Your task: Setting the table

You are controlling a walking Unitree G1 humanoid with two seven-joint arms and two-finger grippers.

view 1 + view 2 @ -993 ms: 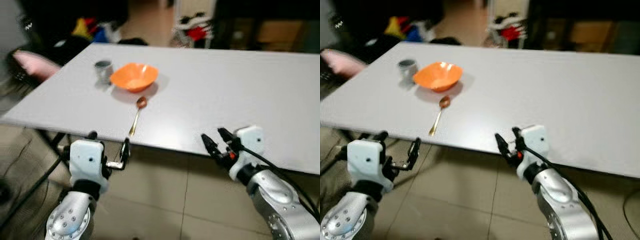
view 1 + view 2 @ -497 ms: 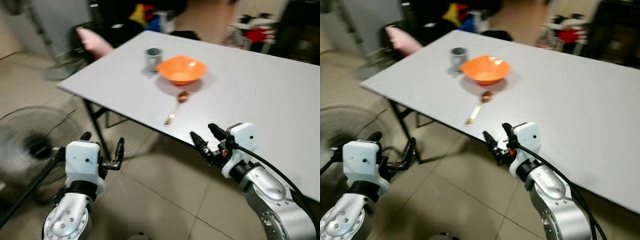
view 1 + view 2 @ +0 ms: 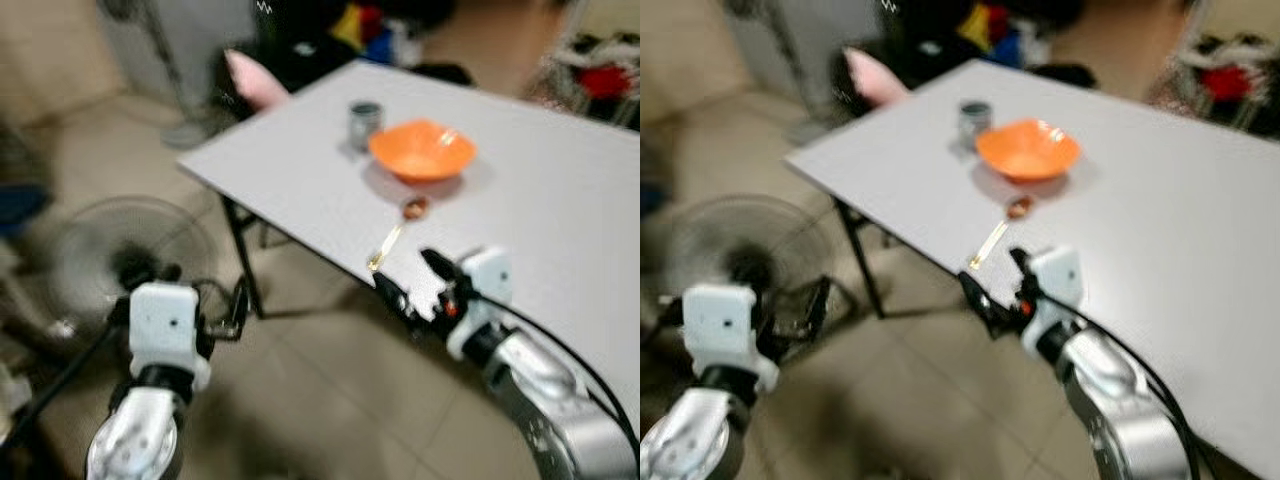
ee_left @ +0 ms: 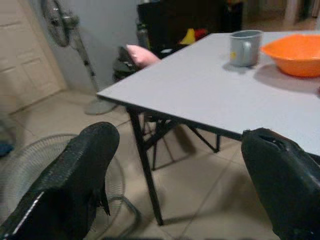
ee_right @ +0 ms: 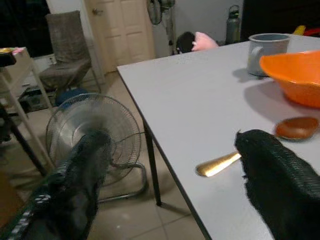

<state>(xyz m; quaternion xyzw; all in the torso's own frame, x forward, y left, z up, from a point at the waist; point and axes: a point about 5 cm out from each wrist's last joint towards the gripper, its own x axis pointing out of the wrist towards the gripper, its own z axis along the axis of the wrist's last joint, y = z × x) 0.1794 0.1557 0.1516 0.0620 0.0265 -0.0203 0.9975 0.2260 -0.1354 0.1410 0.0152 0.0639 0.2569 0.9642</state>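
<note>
- Three table-setting things sit close together on the white table (image 3: 560,190): an orange bowl (image 3: 421,151), a grey mug (image 3: 364,121) and a spoon (image 3: 396,225).
- From the bowl, the mug stands just beside it at about 10 o'clock, apart from its rim.
- At about 7 o'clock from the bowl lies the spoon, its brown bowl end near the orange bowl's shadow and its gold handle running out toward the table's near edge.
- In the right wrist view the spoon's handle tip (image 5: 216,165) rests flat on the tabletop near the edge, with the orange bowl (image 5: 295,75) and mug (image 5: 267,47) beyond it.
- The right gripper (image 3: 412,282) hangs at the table's near edge, just at 4 o'clock of the spoon's handle tip; its two black fingers are spread wide and hold nothing.
- The left gripper (image 3: 215,305) is off the table, over the tiled floor (image 3: 320,400) at about 6 o'clock from the table's corner; its fingers also stand wide apart and empty.
- A floor fan (image 3: 125,255) stands on the tiles just at 11 o'clock of the left gripper, and its round cage shows in the right wrist view (image 5: 97,132).
- A pink cushion (image 3: 250,80) lies past the table's far left corner, at about 9 o'clock from the mug.
- The head views are blurred, so finer detail of the far clutter cannot be made out.
</note>
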